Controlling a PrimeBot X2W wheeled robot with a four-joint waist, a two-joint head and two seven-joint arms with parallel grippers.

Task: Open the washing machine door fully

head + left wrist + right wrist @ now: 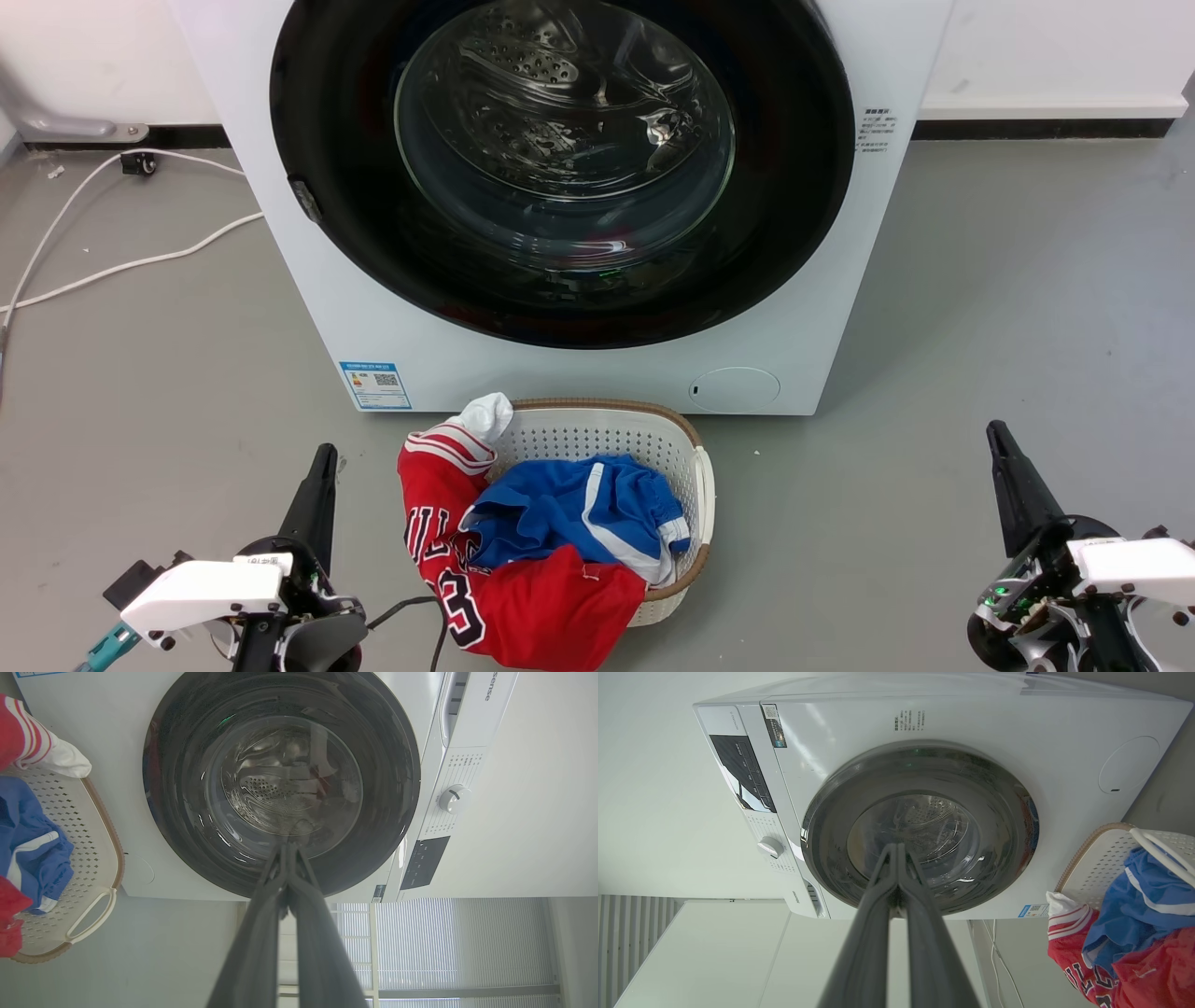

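Left gripper [287,848] and right gripper [896,847], fingers pressed together, empty, point at the closed washing machine door [794,233] well ahead of both.

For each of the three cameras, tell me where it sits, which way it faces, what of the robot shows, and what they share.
Head view: on the head, facing forward and down at the washing machine door; left gripper lower left, right gripper lower right.
Left wrist view: on the left wrist, rolled sideways, facing the door along its shut fingers.
Right wrist view: on the right wrist, rolled oppositely, along its own shut fingers.
Shared: door and laundry basket.
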